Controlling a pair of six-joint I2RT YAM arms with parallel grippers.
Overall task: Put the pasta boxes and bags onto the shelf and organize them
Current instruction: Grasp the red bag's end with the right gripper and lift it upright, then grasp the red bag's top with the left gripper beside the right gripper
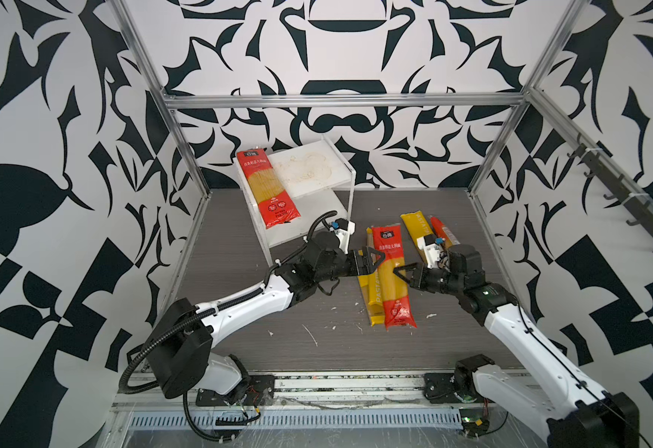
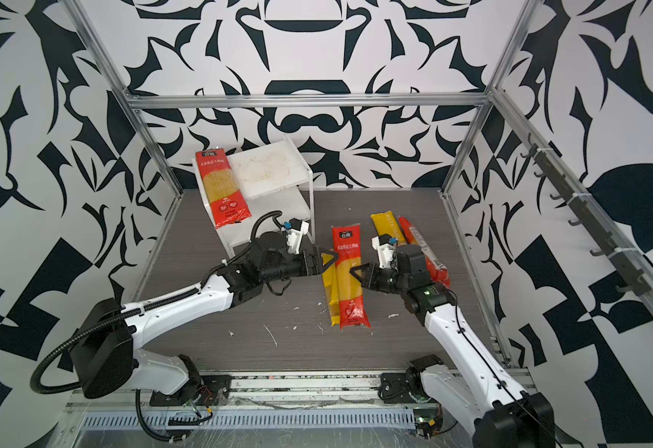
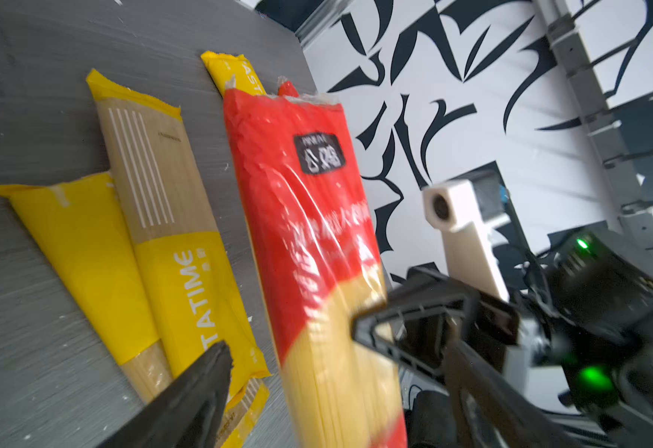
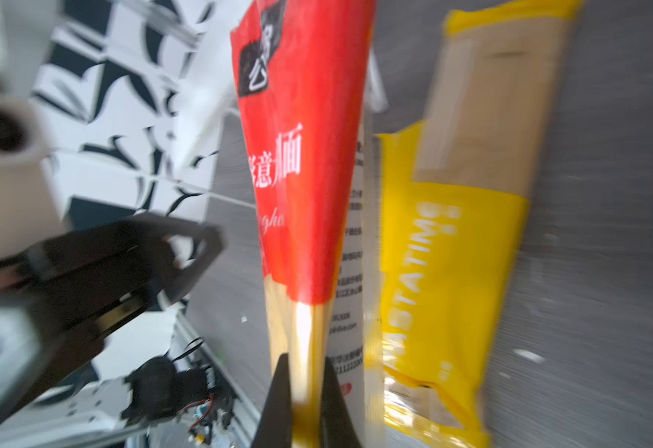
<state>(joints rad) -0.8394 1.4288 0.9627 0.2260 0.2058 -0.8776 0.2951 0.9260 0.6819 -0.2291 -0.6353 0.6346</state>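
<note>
right jaws clamped on the red pack (image 1: pixel 389 289) (clear middle bit), left jaws wide open beside it, both arms stretched inward

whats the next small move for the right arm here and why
Probably lift the middle red pack a little: the right gripper is pinched on its clear middle, the left gripper is open beside it, and the shelf top has room.
</note>
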